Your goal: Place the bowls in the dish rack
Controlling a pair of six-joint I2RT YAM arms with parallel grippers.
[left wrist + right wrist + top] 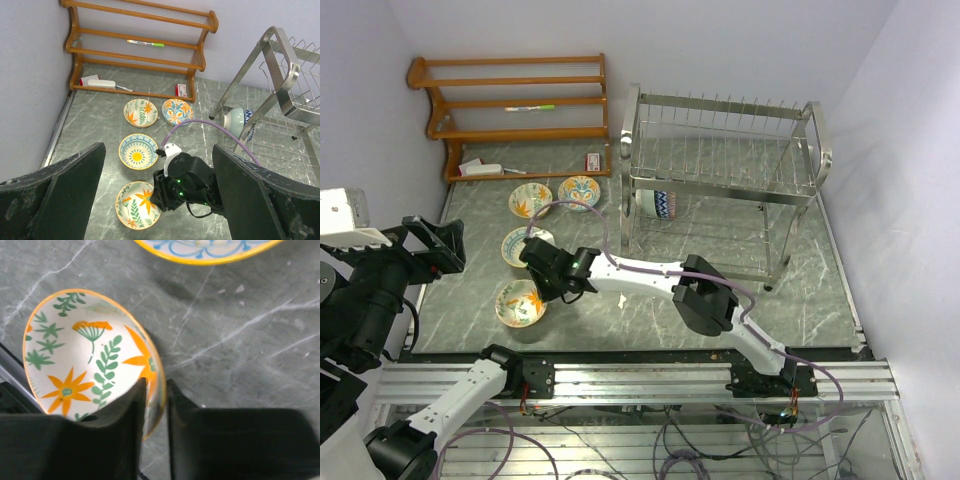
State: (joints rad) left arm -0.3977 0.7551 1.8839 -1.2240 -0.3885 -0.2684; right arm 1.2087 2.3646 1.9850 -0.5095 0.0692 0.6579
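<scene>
Four floral bowls lie on the table left of the dish rack (720, 150): an orange-leaf one (530, 200), a blue-orange one (579, 192), a yellow-centred one (525, 246) and the nearest, with orange flowers (515, 305). My right gripper (156, 382) is shut on the right rim of that nearest bowl (75, 355), one finger inside and one outside. A mint bowl (234, 119) and a blue-patterned bowl (248, 131) stand on edge in the rack's lower tier (290, 75). My left gripper (159, 170) is open and empty, held high over the table's left side.
A brown wooden shelf (510, 110) stands at the back left with a pen (530, 107) on it; a white object (480, 169) and a small red box (592, 161) lie at its foot. Walls close the left, back and right.
</scene>
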